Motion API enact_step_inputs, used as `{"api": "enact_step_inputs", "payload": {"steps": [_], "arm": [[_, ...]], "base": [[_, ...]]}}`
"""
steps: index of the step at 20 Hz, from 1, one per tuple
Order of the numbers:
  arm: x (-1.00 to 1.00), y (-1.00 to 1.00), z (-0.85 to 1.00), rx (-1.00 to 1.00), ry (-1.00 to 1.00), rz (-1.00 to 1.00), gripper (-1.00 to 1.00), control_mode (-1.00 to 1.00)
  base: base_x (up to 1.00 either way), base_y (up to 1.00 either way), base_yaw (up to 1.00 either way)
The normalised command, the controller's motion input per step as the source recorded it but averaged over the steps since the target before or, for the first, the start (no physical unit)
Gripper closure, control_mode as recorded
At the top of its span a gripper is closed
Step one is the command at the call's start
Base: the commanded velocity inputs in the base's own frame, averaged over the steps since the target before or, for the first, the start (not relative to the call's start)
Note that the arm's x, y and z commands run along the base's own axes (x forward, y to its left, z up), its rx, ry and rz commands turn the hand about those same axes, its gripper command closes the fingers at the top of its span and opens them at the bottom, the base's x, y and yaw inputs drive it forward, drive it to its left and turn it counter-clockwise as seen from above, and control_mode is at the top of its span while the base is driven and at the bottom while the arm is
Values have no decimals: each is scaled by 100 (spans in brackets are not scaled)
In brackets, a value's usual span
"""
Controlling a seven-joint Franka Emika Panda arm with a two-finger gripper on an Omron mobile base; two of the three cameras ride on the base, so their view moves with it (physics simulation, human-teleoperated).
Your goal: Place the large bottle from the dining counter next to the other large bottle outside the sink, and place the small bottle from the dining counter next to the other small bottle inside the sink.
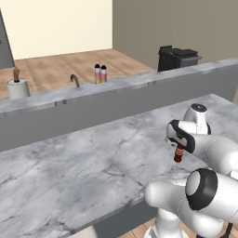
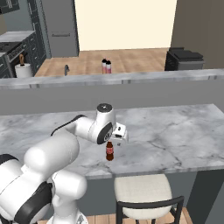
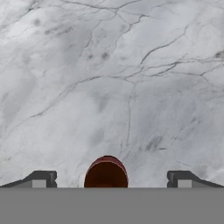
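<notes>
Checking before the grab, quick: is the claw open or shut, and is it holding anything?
Claw: open, fingers apart on either side of the small brown bottle on the marble counter; not gripping it.

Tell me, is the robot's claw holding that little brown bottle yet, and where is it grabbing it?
No, nothing is held. The gripper is wide open above the small brown bottle, one finger on each side of its cap with clear gaps. The bottle stands upright on the marble counter.
</notes>
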Motion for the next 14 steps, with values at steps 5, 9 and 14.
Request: {"api": "enact_step_inputs", "payload": {"steps": [5, 9, 14], "arm": [[1, -2, -12, 0, 0, 0, -100, -100], [4, 0, -11, 0, -1, 0, -100, -100], [2, 0, -15, 0, -1, 0, 100, -100]], "base": [[0, 0, 0], [0, 0, 0], [0, 0, 0]]}}
